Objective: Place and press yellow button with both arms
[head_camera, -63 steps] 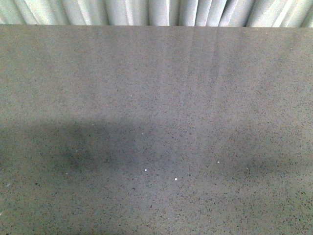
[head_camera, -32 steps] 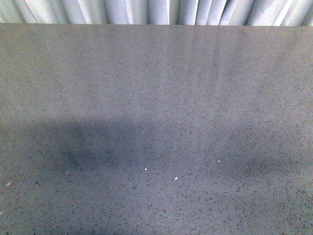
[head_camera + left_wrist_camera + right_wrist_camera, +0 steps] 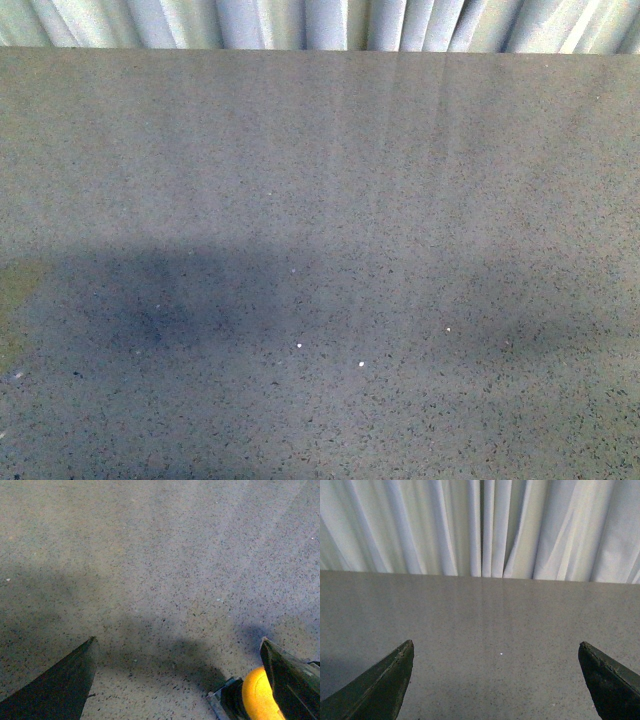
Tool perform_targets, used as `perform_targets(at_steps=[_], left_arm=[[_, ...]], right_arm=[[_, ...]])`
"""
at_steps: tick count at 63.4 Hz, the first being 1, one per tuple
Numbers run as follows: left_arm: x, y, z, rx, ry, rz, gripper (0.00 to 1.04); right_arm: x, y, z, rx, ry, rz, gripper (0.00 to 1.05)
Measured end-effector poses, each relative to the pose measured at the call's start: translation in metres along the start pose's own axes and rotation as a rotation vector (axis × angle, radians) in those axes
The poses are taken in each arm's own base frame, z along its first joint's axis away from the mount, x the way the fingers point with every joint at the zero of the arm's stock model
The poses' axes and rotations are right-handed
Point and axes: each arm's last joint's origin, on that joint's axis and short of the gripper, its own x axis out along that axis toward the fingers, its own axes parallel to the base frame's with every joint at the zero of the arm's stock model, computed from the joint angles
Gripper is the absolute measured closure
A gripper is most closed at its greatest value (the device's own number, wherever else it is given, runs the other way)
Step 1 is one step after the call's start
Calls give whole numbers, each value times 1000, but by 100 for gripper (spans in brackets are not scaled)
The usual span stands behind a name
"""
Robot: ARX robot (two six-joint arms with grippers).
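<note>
The yellow button point(image 3: 257, 696) shows only in the left wrist view: a yellow-orange cap on a black body with a blue-grey base, lying tilted on the speckled grey table point(image 3: 160, 555). It lies just inside one dark finger point(image 3: 290, 680) of my left gripper point(image 3: 177, 680), which is open, and far from the opposite finger point(image 3: 60, 690). My right gripper point(image 3: 495, 680) is open above bare table point(image 3: 495, 620), with nothing between its fingers. The front view shows neither arm nor button.
The grey speckled table point(image 3: 320, 200) ends at a far edge backed by pale pleated curtains point(image 3: 320, 22), also seen in the right wrist view as curtains point(image 3: 480, 525). Two dark shadows lie on the near part of the table.
In the front view the shadow on the near left has spread and darkened, and a yellowish tint has appeared at the left edge. My left gripper has moved down and across; my right gripper has not moved.
</note>
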Motion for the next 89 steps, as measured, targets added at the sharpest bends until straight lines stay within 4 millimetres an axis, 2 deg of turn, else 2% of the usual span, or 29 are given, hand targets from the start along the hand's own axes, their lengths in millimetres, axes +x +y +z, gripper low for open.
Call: perform_targets(at_steps=[15,20,56,89], left_arm=[[-11,28,-30,36,-12,-33,9],[-13,31,-36,47,-10,-48,9],[-11,13,-52,170,19,-184,9],[14,-3,-51,194,14,-243,9]], right_arm=[[0,0,0,0,0,0,9],[0,0,0,0,0,0,9],[0,0,0,0,0,0,9],[0,0,0,0,0,0,9]])
